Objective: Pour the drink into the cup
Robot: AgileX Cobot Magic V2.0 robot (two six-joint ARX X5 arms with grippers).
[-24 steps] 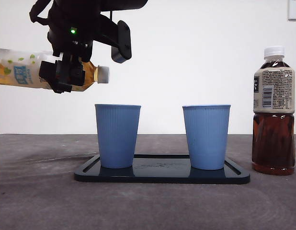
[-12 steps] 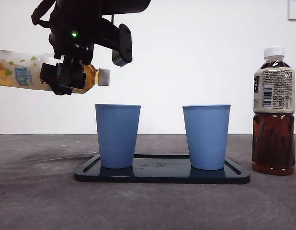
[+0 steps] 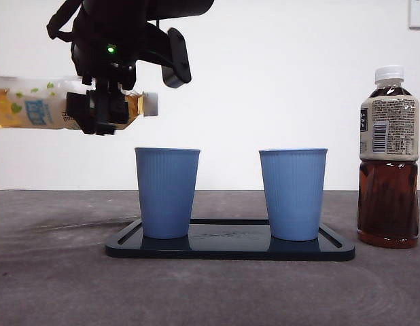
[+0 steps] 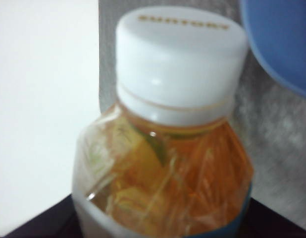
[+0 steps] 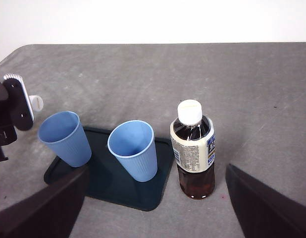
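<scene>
Dark brown tea bottle with white cap (image 3: 389,157), upright on grey worktop (image 3: 54,285), just beside black flat tray (image 3: 230,248). Second ribbed blue cup (image 3: 292,193) upright on tray.

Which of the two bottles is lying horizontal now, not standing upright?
The clear plastic bottle of yellow tea, held level in the air by the left hand beside the left blue cup. The dark-tea bottle stands upright on the table.

A plain white wall (image 3: 278,75) stands behind the grey table (image 3: 54,285). A white wall plate (image 3: 418,13) sits high on the wall. The light is even.
</scene>
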